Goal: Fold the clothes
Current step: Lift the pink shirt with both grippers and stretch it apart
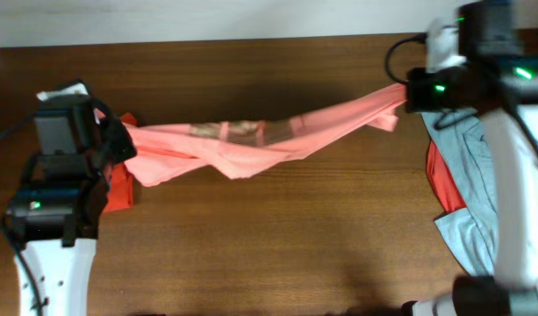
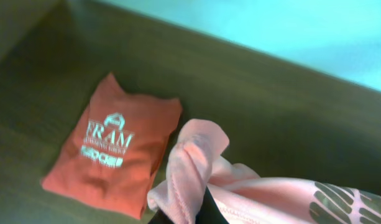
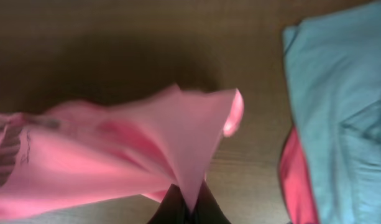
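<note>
A salmon-pink T-shirt (image 1: 251,145) hangs stretched above the table between both arms, sagging in the middle, with dark grey-green print on it. My left gripper (image 1: 118,140) is shut on its left end; in the left wrist view the bunched pink cloth (image 2: 190,168) rises from between the dark fingers (image 2: 206,208). My right gripper (image 1: 407,92) is shut on the right end, and the pink fabric (image 3: 178,137) fans out from its pinched fingertips (image 3: 212,208). Other clothes lie apart: a folded orange-red shirt (image 2: 112,146) with white "FRAM" lettering, a grey-blue shirt (image 1: 470,175), a red one (image 1: 444,184).
The folded orange-red shirt (image 1: 119,189) lies under my left arm at the table's left. The grey-blue shirt (image 3: 339,106) and red shirt (image 3: 296,180) are piled at the right edge, partly under my right arm. Bare dark wood (image 1: 277,237) spreads in front.
</note>
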